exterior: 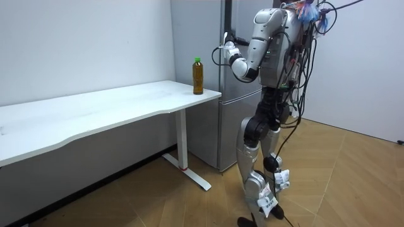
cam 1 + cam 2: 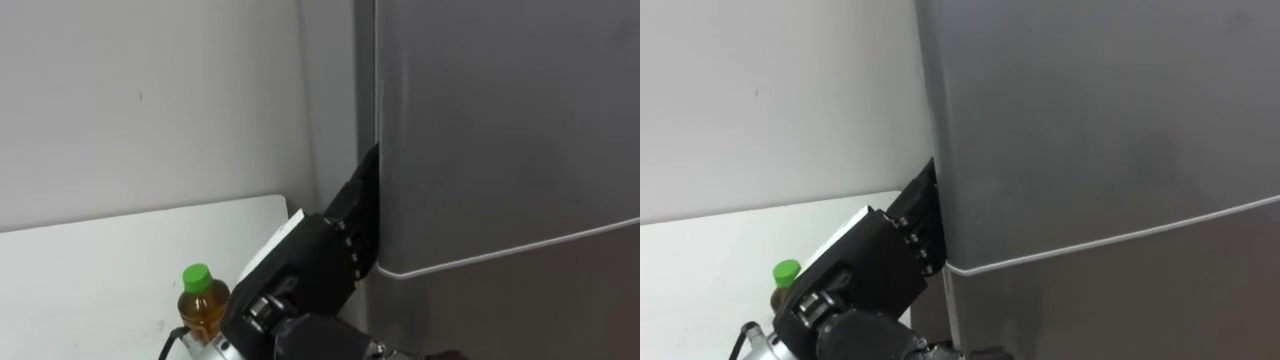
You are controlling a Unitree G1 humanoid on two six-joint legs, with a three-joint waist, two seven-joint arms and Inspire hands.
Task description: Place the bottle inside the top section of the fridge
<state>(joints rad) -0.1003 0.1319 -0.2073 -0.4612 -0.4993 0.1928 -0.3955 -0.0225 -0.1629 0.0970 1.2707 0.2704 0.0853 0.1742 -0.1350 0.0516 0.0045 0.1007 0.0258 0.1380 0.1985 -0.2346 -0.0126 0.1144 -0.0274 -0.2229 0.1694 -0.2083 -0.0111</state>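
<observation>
Left eye view: the left robot hand (image 2: pixel 320 255) is up against the left edge of the fridge's (image 2: pixel 500 130) upper door (image 2: pixel 500 100). Its fingertips are tucked behind that edge, apart, but I can't tell if they're hooked on. The bottle (image 2: pixel 203 300) stands on the surface (image 2: pixel 90 260) near the fridge-side end, just beside the wrist (green cap, amber drink).

My worry is a shallow hold: the fingers could slip off, and the door would stay closed. The forearm pulling back could also clip the bottle, since it's so near.

Count: one bottle, one fridge with two doors, one surface.
</observation>
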